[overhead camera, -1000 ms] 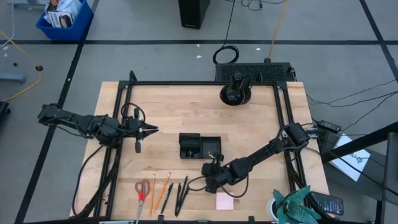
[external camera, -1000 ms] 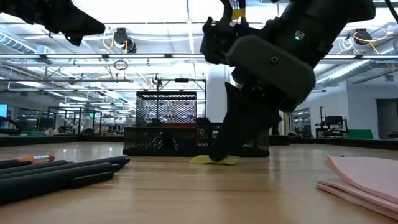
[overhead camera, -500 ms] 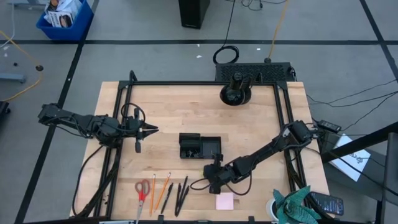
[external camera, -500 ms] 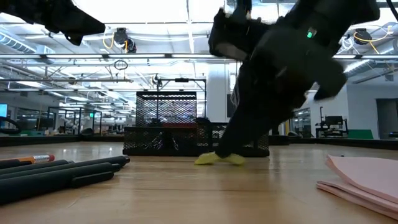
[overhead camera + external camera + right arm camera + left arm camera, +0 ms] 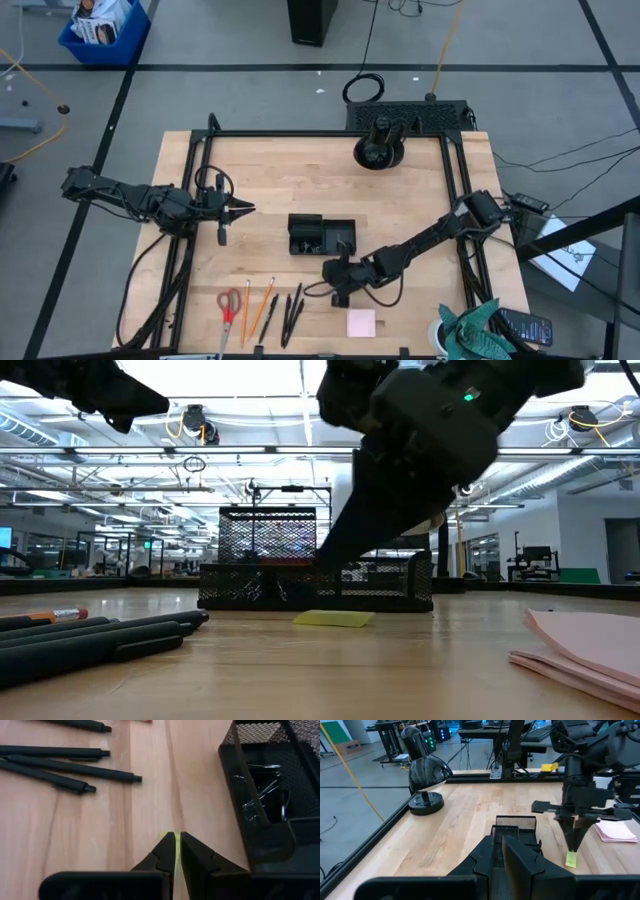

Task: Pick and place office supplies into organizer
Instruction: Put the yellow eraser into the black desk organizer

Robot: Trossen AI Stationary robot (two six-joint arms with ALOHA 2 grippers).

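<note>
I have the right gripper [image 5: 176,851] poised over the yellow-green piece [image 5: 333,619], which lies flat on the counter beside the mesh organizer [image 5: 322,236]; jaws nearly together, holding nothing. Next I must reopen, descend, pinch.

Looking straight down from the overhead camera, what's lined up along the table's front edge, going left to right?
Red-handled scissors → orange pencils → black pens → pink sticky-note pad.
</note>
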